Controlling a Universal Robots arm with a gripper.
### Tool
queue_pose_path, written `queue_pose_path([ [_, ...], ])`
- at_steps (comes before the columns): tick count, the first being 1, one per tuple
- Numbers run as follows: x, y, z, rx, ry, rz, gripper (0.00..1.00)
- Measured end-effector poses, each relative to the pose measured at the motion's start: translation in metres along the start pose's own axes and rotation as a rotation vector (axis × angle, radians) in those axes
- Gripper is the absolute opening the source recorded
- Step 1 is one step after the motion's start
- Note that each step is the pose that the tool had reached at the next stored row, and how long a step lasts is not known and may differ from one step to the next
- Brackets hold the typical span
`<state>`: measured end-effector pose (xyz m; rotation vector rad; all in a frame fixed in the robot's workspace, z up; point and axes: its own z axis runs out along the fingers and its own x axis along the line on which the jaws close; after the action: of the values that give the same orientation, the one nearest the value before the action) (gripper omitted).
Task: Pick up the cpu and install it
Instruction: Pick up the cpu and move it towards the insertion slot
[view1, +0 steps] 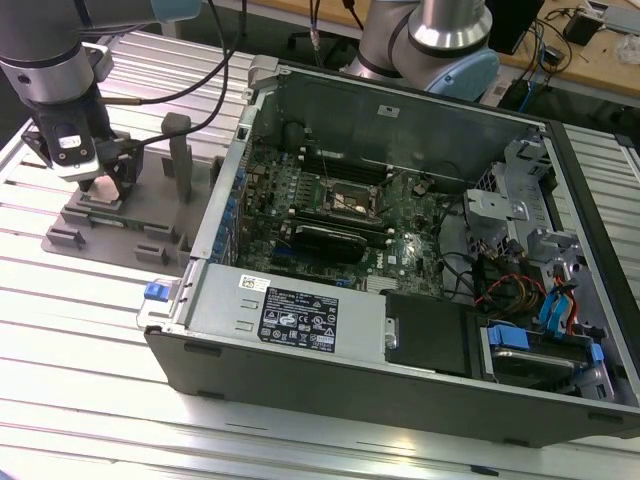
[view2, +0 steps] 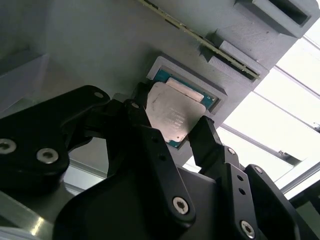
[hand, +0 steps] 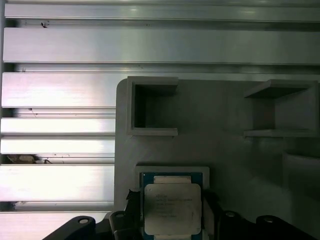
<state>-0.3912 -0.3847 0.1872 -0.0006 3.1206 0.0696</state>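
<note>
One cpu (hand: 172, 202) is present, and it lies metal plate up in the shallow square recess (hand: 172, 170) of one grey fixture (hand: 225, 150). The raised rim of the recess keeps the chip square and at a known position for pickup. One gripper (view2: 172, 117) is down over it. Its two fingers (view2: 207, 132) are spread to about the chip's width, one against each of two opposite edges, leaving the top plate untouched. In both wrist views the pads appear to meet the green substrate, so the grip is judged closed on the cpu, although the chip does not appear lifted out of the recess. An edge grip of this kind keeps the chip level and clear of its underside contacts. Two open-topped pockets (hand: 150, 107) stand further along the fixture, and both are unoccupied. In the exterior view one upright post (view1: 180, 160) rises from the fixture, which rests on the slatted aluminium table (hand: 60, 50) at the exterior view's left. One computer case (view1: 300, 320) lies on its side nearby with the panel removed. This exposes one board with one socket (view1: 345, 200), well apart from the chip.
</note>
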Motion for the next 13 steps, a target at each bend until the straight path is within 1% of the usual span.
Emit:
queue_pose_path([
  [3, 0.0, 0.0, -0.0001, 0.0001, 0.0001, 0.0, 0.59],
  [4, -0.0001, 0.0, -0.0001, 0.0001, 0.0001, 0.0, 0.55],
  [9, -0.0002, 0.0, -0.0003, 0.0, 0.0, 0.0, 0.55],
  [11, -0.0003, 0.0003, -0.0076, 0.0, 0.0001, 0.0, 0.55],
  [12, -0.0004, 0.0005, -0.0127, 0.0, 0.0, 0.0, 0.55],
  [13, -0.0005, 0.0007, -0.0156, 0.0, 0.0, 0.0, 0.55],
])
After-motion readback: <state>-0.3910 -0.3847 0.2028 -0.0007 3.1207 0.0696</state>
